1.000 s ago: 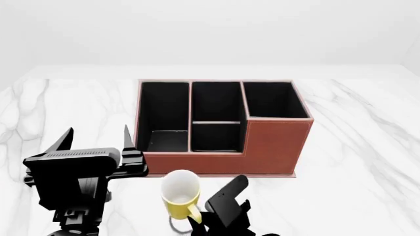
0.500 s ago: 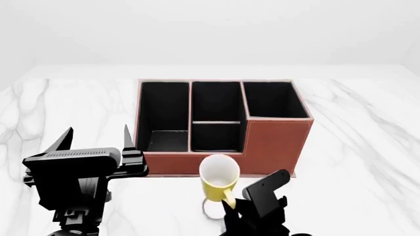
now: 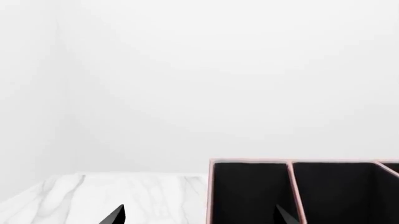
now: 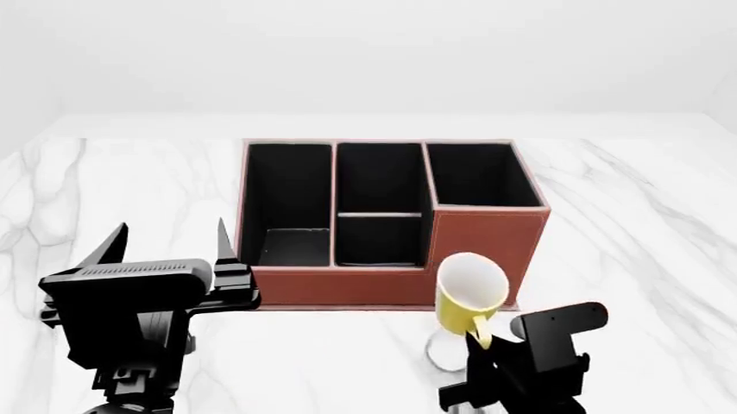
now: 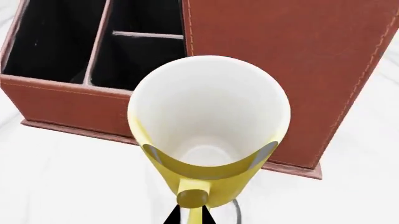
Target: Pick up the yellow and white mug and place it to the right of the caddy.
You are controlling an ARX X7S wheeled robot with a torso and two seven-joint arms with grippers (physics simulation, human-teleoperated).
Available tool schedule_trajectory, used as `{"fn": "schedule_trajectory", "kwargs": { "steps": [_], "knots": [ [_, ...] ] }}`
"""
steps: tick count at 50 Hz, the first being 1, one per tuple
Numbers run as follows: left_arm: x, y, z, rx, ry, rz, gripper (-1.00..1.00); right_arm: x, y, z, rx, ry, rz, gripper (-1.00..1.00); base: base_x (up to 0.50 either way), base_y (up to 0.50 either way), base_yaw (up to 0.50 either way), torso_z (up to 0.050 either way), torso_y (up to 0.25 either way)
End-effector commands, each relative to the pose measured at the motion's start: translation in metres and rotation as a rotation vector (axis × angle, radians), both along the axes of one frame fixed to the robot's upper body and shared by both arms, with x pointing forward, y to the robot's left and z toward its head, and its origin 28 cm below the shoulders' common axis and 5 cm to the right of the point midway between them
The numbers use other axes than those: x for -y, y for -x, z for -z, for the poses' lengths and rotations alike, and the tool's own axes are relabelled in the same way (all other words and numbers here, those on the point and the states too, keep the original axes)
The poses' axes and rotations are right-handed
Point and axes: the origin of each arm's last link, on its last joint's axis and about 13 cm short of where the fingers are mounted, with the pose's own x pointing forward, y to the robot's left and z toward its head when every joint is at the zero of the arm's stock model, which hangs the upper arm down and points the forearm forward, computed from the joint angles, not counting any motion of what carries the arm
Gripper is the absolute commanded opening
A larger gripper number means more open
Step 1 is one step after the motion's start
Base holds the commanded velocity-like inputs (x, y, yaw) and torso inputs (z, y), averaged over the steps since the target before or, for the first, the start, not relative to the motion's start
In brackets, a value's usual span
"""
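Mug, yellow and white, hangs clamped by its handle in the right end effector before the caddy; left end effector spread apart.

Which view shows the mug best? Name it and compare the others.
The right wrist view: the mug fills the frame, white inside and yellow handle plain, the caddy behind it. The head view shows the mug whole but small, above the right gripper. The left wrist view shows no mug.

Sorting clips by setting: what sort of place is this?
Likely a simulated desk or tabletop: a white marble table, a compartmented caddy like a desk organizer, and plain white walls, nothing else.
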Motion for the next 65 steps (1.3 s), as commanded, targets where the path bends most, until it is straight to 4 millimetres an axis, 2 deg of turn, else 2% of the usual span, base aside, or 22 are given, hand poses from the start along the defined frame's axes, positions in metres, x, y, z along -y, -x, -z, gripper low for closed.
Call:
{"fn": "schedule_trajectory", "kwargs": {
  "steps": [1, 20, 30, 48, 65],
  "knots": [
    [0.000, -0.001, 0.000, -0.003, 0.006, 0.013, 1.00, 0.022, 0.006, -0.009, 0.051, 0.007, 0.165, -1.00, 0.00, 0.00, 0.00, 0.000, 0.000],
    [0.001, -0.001, 0.000, -0.002, 0.006, 0.014, 1.00, 0.041, 0.012, -0.016, 0.064, 0.052, 0.354, -1.00, 0.00, 0.00, 0.00, 0.000, 0.001],
    [0.001, -0.001, 0.000, -0.002, 0.006, 0.013, 1.00, 0.048, 0.007, -0.018, 0.063, 0.089, 0.433, -1.00, 0.00, 0.00, 0.00, 0.000, 0.000],
    [0.001, -0.001, 0.001, -0.004, 0.002, 0.011, 1.00, 0.065, -0.027, -0.019, 0.044, 0.121, 0.504, -1.00, 0.00, 0.00, 0.00, 0.000, 0.001],
    [0.001, -0.001, 0.000, -0.004, -0.001, 0.011, 1.00, 0.080, -0.077, -0.016, 0.002, 0.113, 0.534, -1.00, 0.00, 0.00, 0.00, 0.000, 0.001]
  ]
}}
